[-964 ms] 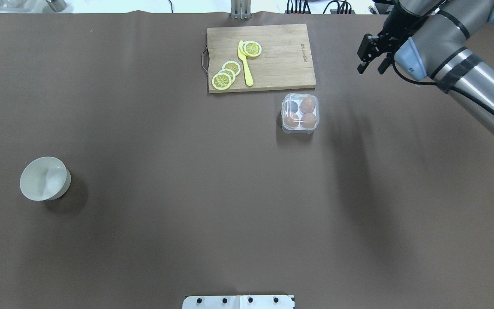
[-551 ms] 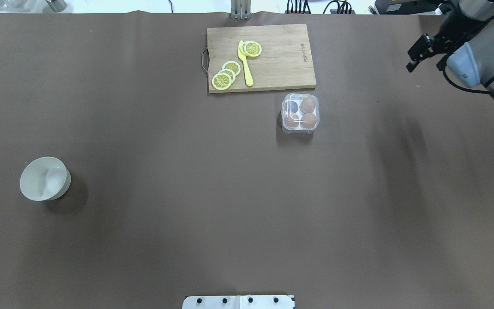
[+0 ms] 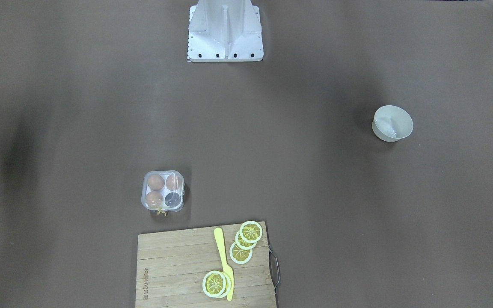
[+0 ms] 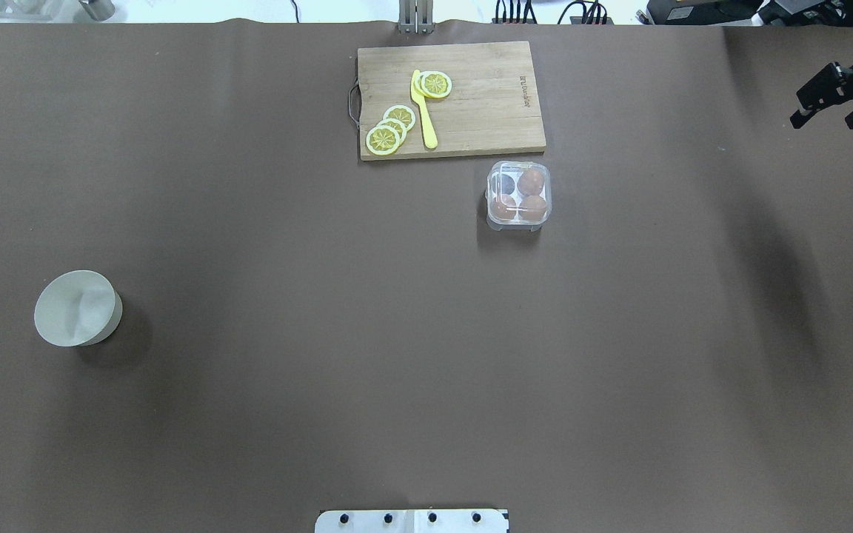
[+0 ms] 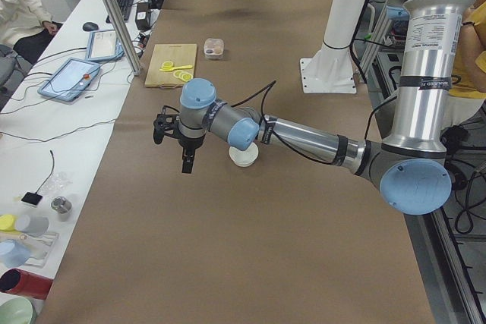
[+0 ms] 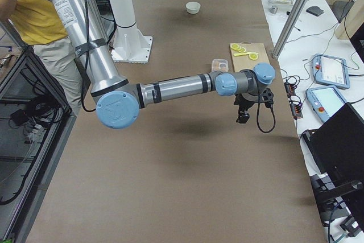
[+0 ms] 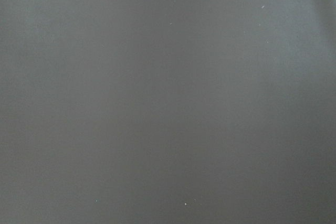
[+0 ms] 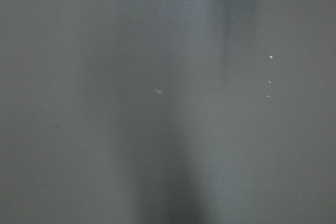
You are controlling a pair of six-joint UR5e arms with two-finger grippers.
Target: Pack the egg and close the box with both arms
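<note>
a: what's changed in the last second?

b: the right gripper [image 4: 825,111] has pulled away from beside the cutting board [image 4: 486,96] to the far right edge of the overhead view, well apart from the box [image 4: 519,196]. its fingers stand apart with nothing between them.

a: and the box itself?

b: it hasn't moved. it sits just beside the board's near corner, clear lid apparently down, three eggs [image 4: 534,208] in their cells and one cell dark and unfilled.

a: so the work looks finished?

b: likely yes, since the arm is retreating from a closed box, though whether the lid has latched can't be read.

a: the left gripper [image 5: 176,146]?

b: it hangs over the table [image 4: 323,296] near the white bowl [image 4: 77,307]. it is open.

a: the surface and room?

b: a brown matte covering, lemon slices [image 4: 397,126] and a yellow knife [image 4: 423,111] on the board, and a white base [image 3: 225,30] at the robot's edge. benches with tablets run along the far side, and people show at the edges.
</note>
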